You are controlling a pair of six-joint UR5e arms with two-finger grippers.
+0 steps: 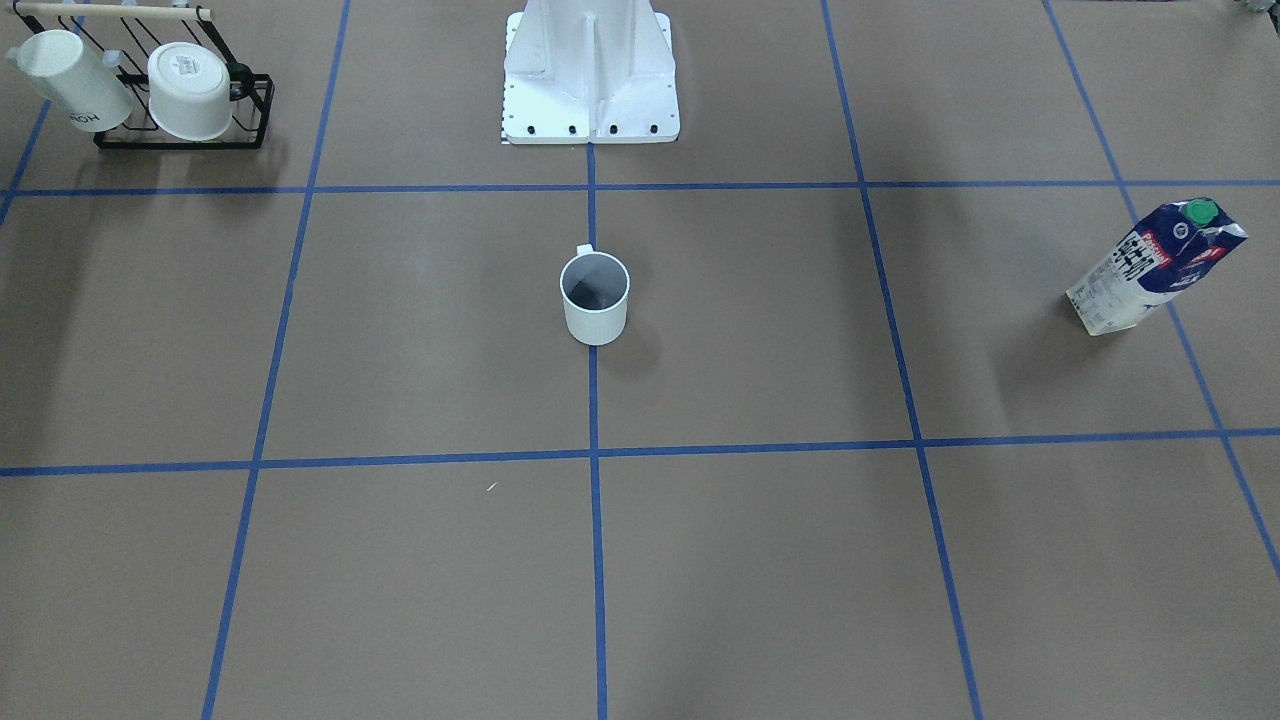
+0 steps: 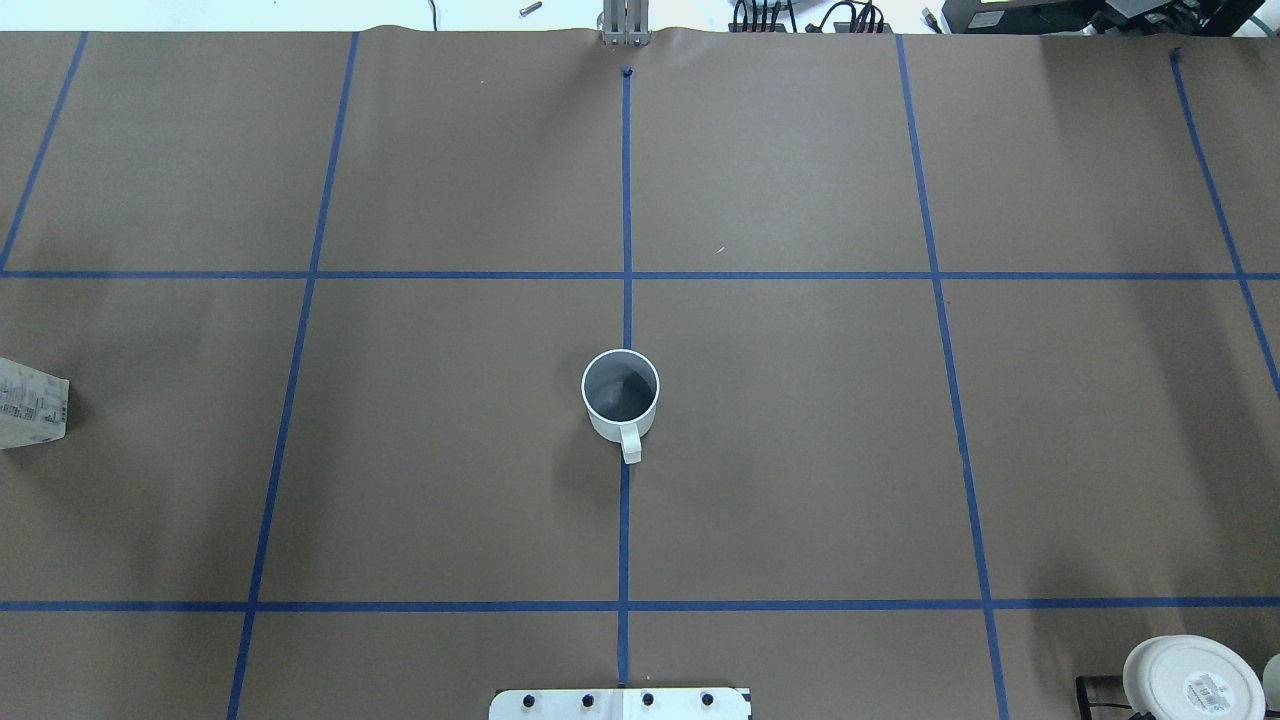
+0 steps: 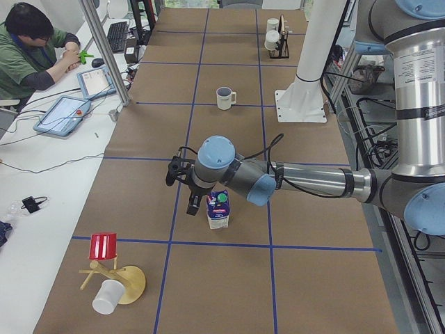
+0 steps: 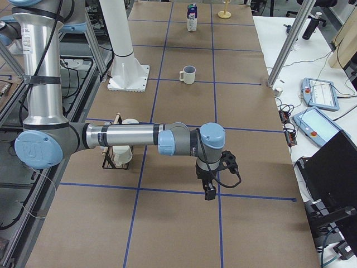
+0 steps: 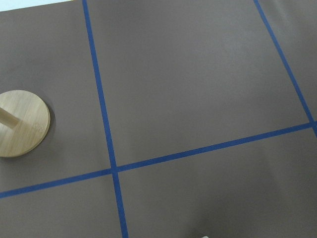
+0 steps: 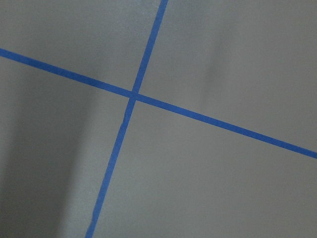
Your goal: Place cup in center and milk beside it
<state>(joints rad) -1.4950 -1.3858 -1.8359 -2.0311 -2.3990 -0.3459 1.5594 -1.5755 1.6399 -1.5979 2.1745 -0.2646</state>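
The plain white cup point(image 1: 595, 298) stands upright on the blue tape line that splits the center point(image 2: 780, 440), handle toward the robot base; it also shows in the overhead view point(image 2: 621, 395). The milk point(image 1: 1155, 265) stands upright far out on the robot's left side, cut off at the overhead view's left edge point(image 2: 30, 403). In the exterior left view my left gripper point(image 3: 195, 206) hangs close beside the milk point(image 3: 219, 211); I cannot tell if it is open. In the exterior right view my right gripper point(image 4: 208, 192) hangs low over bare paper; I cannot tell its state.
A black rack point(image 1: 180, 95) with two other white cups stands at the robot's right. The white robot base point(image 1: 590, 75) is behind the cup. A wooden stand point(image 3: 111, 271) with a red cup is beyond the milk; its base point(image 5: 22, 123) shows in the left wrist view. An operator point(image 3: 28, 49) sits alongside.
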